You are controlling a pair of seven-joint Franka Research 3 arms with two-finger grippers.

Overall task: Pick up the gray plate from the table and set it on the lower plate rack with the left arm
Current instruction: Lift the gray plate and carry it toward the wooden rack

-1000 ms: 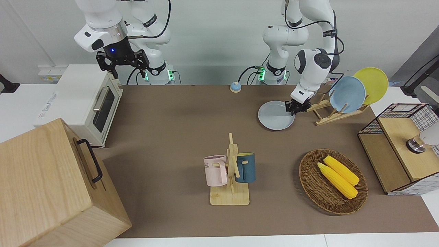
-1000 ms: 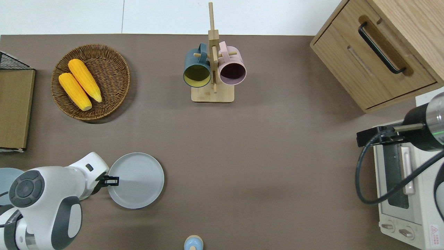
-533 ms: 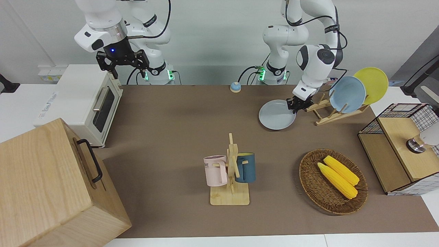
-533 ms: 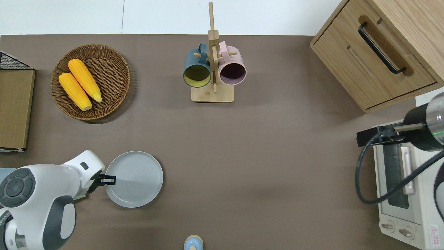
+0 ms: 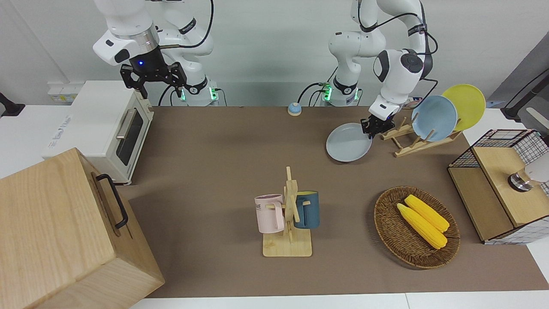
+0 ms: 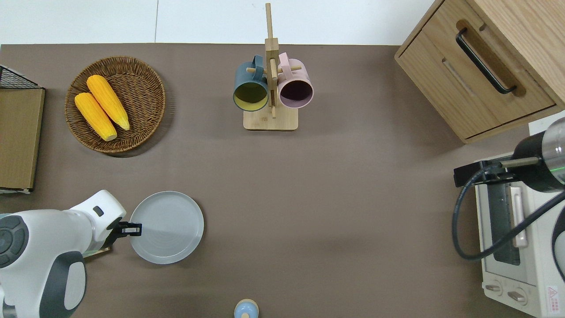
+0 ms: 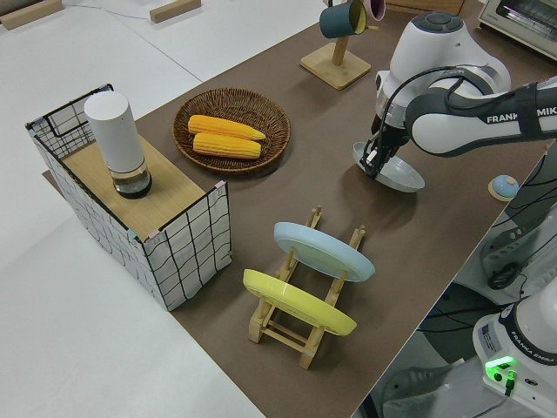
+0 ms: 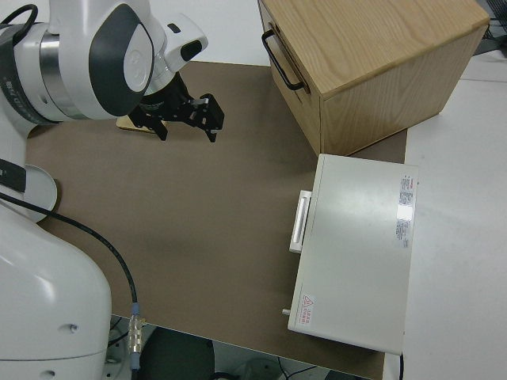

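Two arms at work, or one?

One only. Found the left gripper (image 5: 373, 127) low over the brown table (image 5: 240, 171), beside the lower plate rack (image 5: 418, 146). Noted the right gripper (image 5: 158, 87) as parked, fingers spread wide apart.

And the left one's hold?

Closed down to a narrow pinch on the rim of the gray plate (image 5: 348, 145). Gripped it at the edge toward the rack, one finger above the rim and one beneath.

Where exactly was the gray plate?

Hung from that pinch just beside the low end of the rack, toward the middle of the table. Tilted, with the pinched edge higher than the opposite edge. Looked clear of the rack's pegs. Could not tell whether the low edge touched the table.

Anything in the rack?

Yes. Carried a light blue plate (image 5: 434, 118) and a yellow plate (image 5: 467, 105), both leaning in slots at the rack's higher end, the yellow one toward the left arm's end of the table.

Anything else close by?

Spotted a wicker basket (image 5: 388, 231) with two ears of corn (image 5: 422, 223), farther from the robots than the rack and well apart from the gray plate.
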